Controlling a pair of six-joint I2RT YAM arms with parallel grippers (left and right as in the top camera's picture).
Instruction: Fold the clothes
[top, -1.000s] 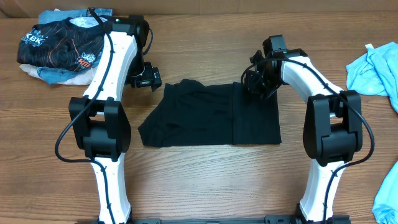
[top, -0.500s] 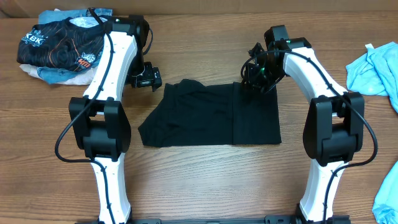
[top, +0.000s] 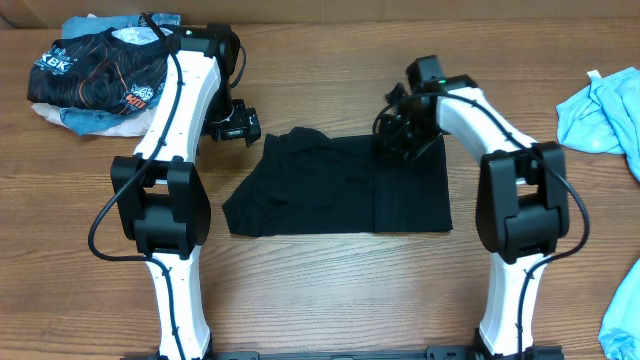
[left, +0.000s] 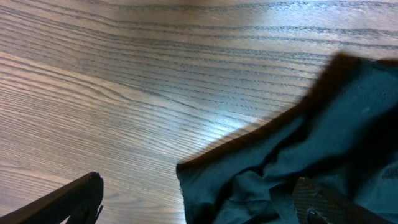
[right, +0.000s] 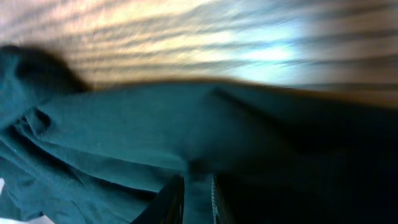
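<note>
The clothes (top: 330, 185), a plain black T-shirt, lie flat in the middle of the table with the right part folded over. My right gripper (top: 396, 146) sits on the shirt's far edge, near the fold line. In the right wrist view its jaws (right: 194, 190) stand narrowly apart, with the dark fabric (right: 124, 124) loose beneath them. My left gripper (top: 236, 126) hovers open just off the shirt's far left corner. In the left wrist view one finger (left: 78, 198) is over bare wood and the other finger (left: 317, 202) over the crumpled fabric (left: 323, 124).
A pile with a black printed shirt (top: 92, 72) lies at the far left corner. A light blue garment (top: 605, 110) lies at the right edge, and another pale piece (top: 625, 320) at the near right. The arm bases stand at the table's front.
My right gripper has slid left along the shirt's far edge, towards the fold line. The left arm and the shirt's outline look unchanged.
</note>
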